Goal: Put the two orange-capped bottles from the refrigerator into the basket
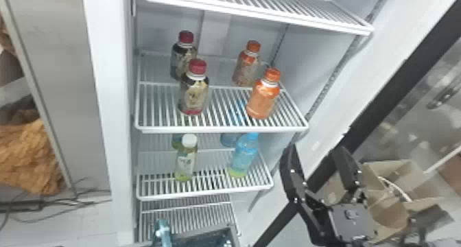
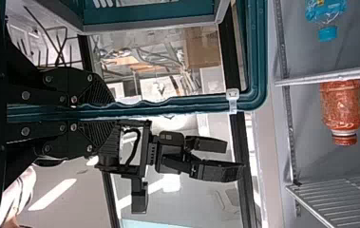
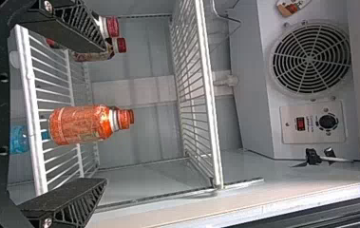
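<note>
Standing open, R tool (image 1: 315,149) faces orange-capped btl (image 1: 262,100).

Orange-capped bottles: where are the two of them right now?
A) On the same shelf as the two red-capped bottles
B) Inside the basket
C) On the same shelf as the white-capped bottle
A: in the head view, the front orange-capped bottle and the rear one stand on the same wire shelf as the two red-capped bottles.
</note>
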Motion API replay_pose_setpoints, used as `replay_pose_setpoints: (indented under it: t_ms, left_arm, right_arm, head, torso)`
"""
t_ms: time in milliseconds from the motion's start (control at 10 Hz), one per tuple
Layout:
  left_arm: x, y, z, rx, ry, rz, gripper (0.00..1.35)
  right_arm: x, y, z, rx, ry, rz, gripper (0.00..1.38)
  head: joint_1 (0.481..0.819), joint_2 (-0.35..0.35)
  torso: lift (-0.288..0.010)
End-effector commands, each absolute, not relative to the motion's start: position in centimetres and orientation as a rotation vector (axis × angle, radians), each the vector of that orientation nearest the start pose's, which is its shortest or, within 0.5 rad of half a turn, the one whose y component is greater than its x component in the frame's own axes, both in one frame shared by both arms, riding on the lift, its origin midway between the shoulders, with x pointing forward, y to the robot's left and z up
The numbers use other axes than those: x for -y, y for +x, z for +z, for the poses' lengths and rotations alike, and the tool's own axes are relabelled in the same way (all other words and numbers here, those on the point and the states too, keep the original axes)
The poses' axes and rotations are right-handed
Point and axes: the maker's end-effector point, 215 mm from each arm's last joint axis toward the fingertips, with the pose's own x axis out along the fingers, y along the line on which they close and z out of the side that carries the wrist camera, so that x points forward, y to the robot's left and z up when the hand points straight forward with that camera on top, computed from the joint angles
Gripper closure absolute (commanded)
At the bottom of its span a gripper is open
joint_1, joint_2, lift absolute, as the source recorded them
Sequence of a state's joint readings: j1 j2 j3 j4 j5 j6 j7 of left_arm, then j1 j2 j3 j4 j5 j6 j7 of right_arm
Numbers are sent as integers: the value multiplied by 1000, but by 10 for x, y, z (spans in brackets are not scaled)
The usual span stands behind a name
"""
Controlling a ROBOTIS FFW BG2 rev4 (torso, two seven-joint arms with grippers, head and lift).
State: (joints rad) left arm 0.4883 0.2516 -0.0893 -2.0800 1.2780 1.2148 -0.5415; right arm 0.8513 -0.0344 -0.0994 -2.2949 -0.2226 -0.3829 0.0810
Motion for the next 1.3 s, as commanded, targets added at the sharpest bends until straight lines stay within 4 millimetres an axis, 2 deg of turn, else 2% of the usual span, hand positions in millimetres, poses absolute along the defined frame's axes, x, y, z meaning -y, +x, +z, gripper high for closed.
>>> replay_pose_setpoints:
  t_ms: [0,700,1000,1200]
  left_arm:
    - [35,187,-337,-970,-1205,-1256,1208]
    - [35,187,-337,-970,-1208,-1253,1208]
    - [35,186,-337,-972,-1208,-1254,1208]
    - [35,186,-337,-971,-1211,-1253,1208]
  right_arm:
    - [273,342,-221,271,98,-5,73]
    - [276,345,-222,269,99,-13,73]
    - [292,371,-228,236,65,-27,65]
    - [287,393,-240,185,62,4,50]
  head:
    - [695,-350]
    - [695,-350]
    - [695,-350]
    - [695,-350]
  torso:
    - [-40]
    - [-40]
    - [-40]
    - [-40]
